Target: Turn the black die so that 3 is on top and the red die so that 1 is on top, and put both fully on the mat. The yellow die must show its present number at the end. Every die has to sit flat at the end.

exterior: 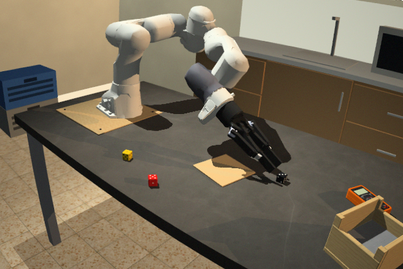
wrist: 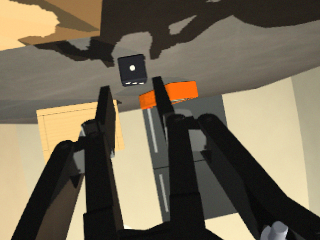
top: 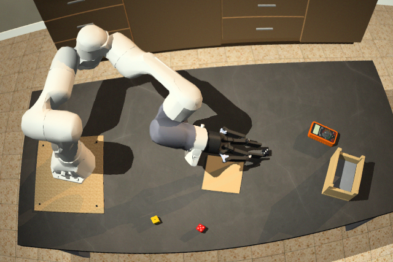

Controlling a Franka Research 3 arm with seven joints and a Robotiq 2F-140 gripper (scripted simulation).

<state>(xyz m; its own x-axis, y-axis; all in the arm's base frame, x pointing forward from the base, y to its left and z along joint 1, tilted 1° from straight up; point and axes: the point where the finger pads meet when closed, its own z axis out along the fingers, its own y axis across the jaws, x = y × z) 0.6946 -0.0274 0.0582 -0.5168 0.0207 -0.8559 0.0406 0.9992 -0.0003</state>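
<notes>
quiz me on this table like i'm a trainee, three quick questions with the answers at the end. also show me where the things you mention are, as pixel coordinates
1. Multiple choice: how many pips does the red die (top: 200, 227) (exterior: 152, 180) show on top?
a) two
b) five
c) six

2. True or false: the black die (top: 266, 151) (exterior: 281, 177) (wrist: 132, 69) lies off the mat (top: 223, 180) (exterior: 221, 174) (wrist: 25, 25).

3. Fill in: the number to keep on top of the yellow die (top: 155, 219) (exterior: 127, 155) is ____.

Key: 1 b; 2 true; 3 one
</notes>
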